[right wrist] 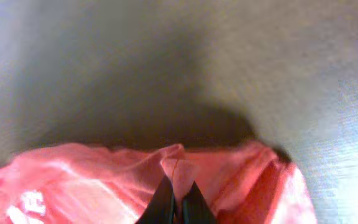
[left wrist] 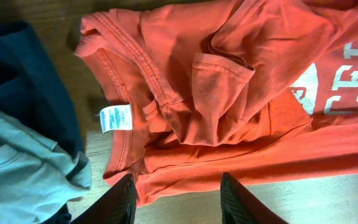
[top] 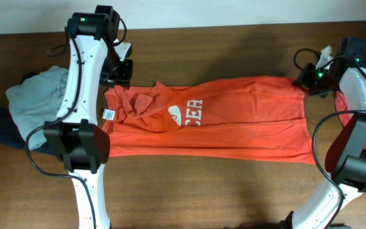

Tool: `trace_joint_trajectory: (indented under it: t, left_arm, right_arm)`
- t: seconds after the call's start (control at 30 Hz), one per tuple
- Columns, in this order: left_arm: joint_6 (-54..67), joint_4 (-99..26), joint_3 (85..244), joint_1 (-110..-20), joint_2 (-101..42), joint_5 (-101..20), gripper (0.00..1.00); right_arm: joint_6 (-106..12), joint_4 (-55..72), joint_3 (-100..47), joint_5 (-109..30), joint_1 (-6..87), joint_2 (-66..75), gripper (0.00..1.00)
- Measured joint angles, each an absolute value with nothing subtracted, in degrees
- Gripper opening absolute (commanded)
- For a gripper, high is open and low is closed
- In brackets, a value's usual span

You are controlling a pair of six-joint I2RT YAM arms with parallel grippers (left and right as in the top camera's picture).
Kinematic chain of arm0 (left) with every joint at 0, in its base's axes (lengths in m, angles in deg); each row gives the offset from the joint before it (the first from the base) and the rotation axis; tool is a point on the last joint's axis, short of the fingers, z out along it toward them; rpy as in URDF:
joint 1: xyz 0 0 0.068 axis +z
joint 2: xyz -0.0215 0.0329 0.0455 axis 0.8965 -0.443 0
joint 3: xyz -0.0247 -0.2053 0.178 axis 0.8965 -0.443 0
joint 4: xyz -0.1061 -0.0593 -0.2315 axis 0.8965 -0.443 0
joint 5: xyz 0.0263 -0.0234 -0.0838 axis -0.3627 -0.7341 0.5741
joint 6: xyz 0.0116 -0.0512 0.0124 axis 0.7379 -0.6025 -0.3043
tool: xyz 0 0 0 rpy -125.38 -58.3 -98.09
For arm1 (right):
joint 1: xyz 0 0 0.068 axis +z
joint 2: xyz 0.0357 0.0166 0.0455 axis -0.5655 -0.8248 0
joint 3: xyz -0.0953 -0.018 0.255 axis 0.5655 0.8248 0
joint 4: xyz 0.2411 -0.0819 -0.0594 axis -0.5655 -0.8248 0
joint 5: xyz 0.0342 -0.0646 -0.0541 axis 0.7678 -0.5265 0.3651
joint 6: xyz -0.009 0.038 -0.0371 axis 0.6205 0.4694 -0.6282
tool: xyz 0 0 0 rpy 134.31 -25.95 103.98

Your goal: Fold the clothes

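Observation:
An orange T-shirt (top: 234, 124) with white lettering lies across the table, folded lengthwise, its collar end bunched at the left. My left gripper (top: 121, 69) is open above the collar end; in the left wrist view its fingers (left wrist: 179, 198) straddle the shirt's edge (left wrist: 185, 106) near a white label (left wrist: 115, 117). My right gripper (top: 309, 79) is shut on the shirt's far right hem corner; the right wrist view shows its fingers (right wrist: 178, 198) pinching a fold of orange cloth (right wrist: 178, 167).
A pile of grey (top: 40, 102) and dark blue (top: 5, 133) clothes lies at the left edge of the table, also in the left wrist view (left wrist: 17, 149). More red cloth (top: 342, 105) lies at the right edge behind the right arm.

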State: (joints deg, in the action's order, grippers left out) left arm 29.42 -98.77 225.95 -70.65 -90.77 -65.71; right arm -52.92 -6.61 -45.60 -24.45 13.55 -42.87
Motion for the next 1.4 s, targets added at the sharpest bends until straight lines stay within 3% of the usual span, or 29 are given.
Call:
trace_joint_trajectory:
  t: [0.2, 0.23, 0.3, 0.37, 0.7, 0.83, 0.97, 1.4]
  left_arm:
    - [29.4, -98.7, 226.0, -70.6, -90.7, -65.7, 0.48]
    - [29.4, -98.6, 226.0, -70.6, -90.7, -65.7, 0.48]
    - [29.4, -98.4, 226.0, -70.6, -90.7, -65.7, 0.49]
    - [29.4, -98.0, 226.0, -70.6, -90.7, -65.7, 0.49]
    - [29.4, -96.5, 226.0, -70.6, -90.7, -65.7, 0.50]
    - [29.4, -95.7, 226.0, -70.6, -90.7, -65.7, 0.50]
    - [29.4, -95.5, 226.0, -70.6, -90.7, -65.7, 0.51]
    - [29.5, -95.3, 226.0, -70.6, -90.7, -65.7, 0.51]
  right_arm:
    - [-54.1, -14.6, -45.6, -35.2, 13.5, -42.9, 0.07]
    - [-54.2, -14.8, -45.6, -36.7, 13.5, -42.9, 0.13]
    - [-55.1, -15.0, -45.6, -39.0, 13.5, -42.9, 0.53]
    - [-56.1, -14.8, -45.6, -40.6, 13.5, -42.9, 0.68]
    - [-57.3, -11.0, -45.6, -38.8, 13.5, -42.9, 0.54]
    - [-57.3, -13.2, -45.6, -36.5, 13.5, -43.7, 0.41]
    - [-57.6, -17.1, -45.6, -35.4, 13.5, -45.5, 0.53]
    - [-57.4, -26.8, -45.6, -34.6, 13.2, -45.7, 0.57]
